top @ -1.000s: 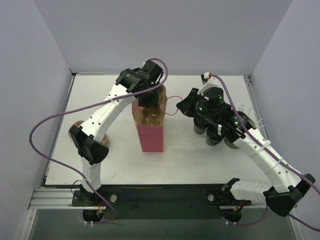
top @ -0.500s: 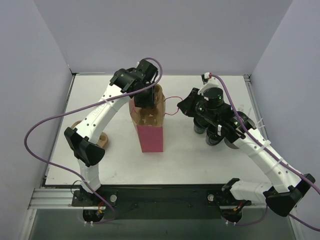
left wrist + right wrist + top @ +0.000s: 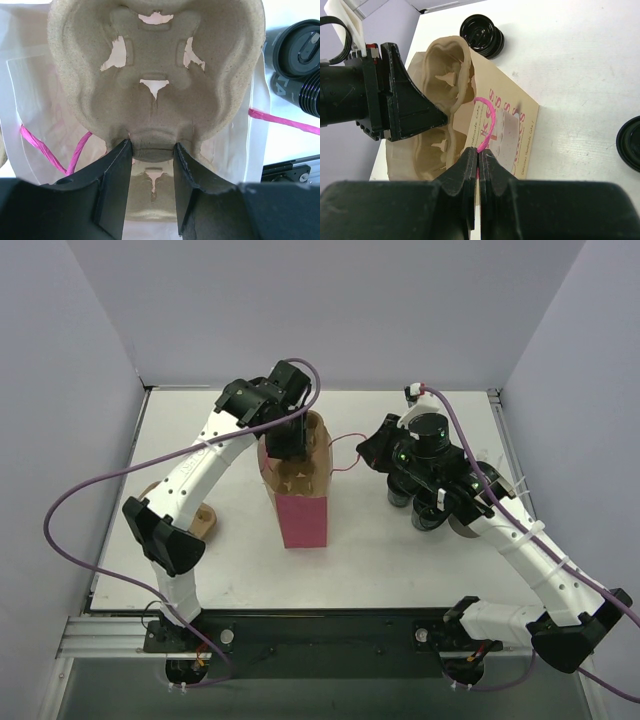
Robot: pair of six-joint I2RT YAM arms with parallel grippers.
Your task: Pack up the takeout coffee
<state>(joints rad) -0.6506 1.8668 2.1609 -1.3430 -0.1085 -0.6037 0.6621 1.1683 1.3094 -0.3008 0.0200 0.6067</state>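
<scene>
White table [image 3: 380, 560], lilac walls [image 3: 400, 310]. L gripper [image 3: 152, 147] pinches pulp tray [image 3: 155, 60] over ctr pink bag [image 3: 303, 515]; R gripper [image 3: 477, 155] clamps its handle [image 3: 487, 120]. Cups [image 3: 295, 50] at 3 o'clock.

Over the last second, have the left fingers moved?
Yes. In the top view, the left fingers, holding the cup carrier, have drifted slightly left at the top opening of the pink bag, which stayed put.
</scene>
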